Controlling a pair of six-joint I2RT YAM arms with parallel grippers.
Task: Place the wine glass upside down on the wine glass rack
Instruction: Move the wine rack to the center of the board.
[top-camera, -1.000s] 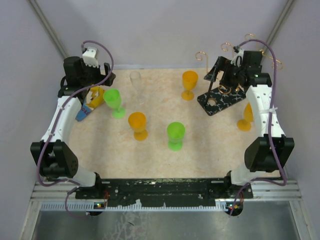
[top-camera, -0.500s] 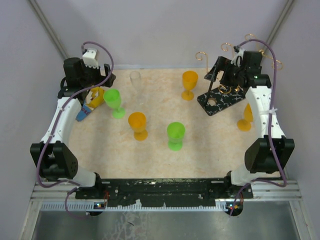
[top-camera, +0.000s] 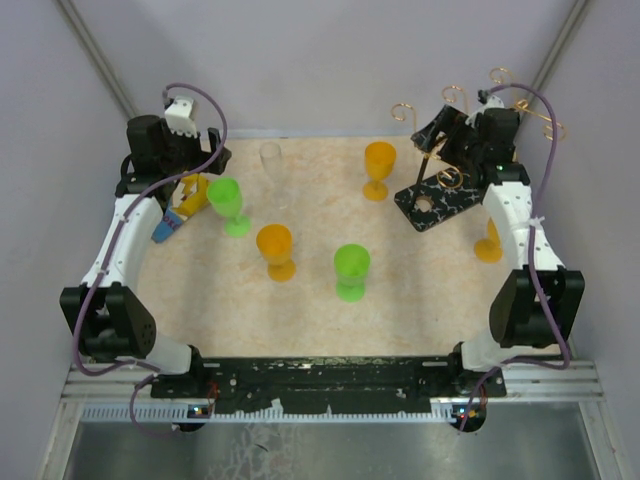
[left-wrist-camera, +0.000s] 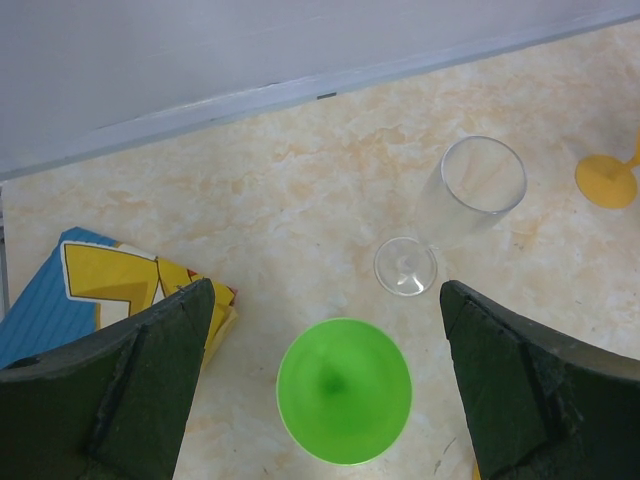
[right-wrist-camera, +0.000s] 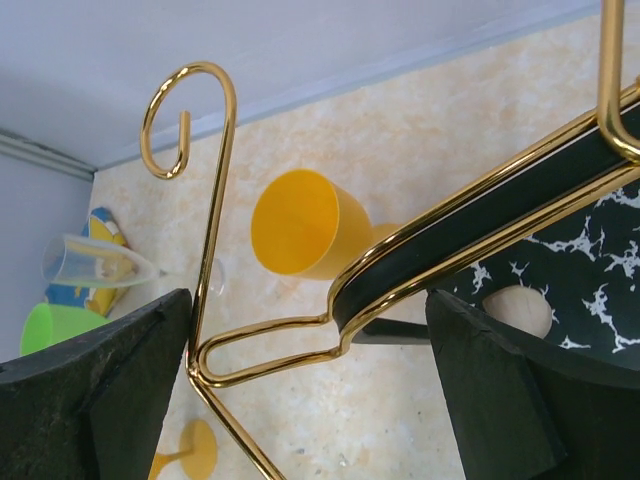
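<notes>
Rack (right-wrist-camera: 480, 228) sits between spread fingers (right-wrist-camera: 100, 400) (right hand (right-wrist-camera: 310, 390)).

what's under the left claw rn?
A green glass, upright and seen mouth-on below the open left claw, not gripped. Its bowl hides its stem and foot. The clear wine glass stands beyond it. One finger partly covers a blue and yellow packet.
</notes>
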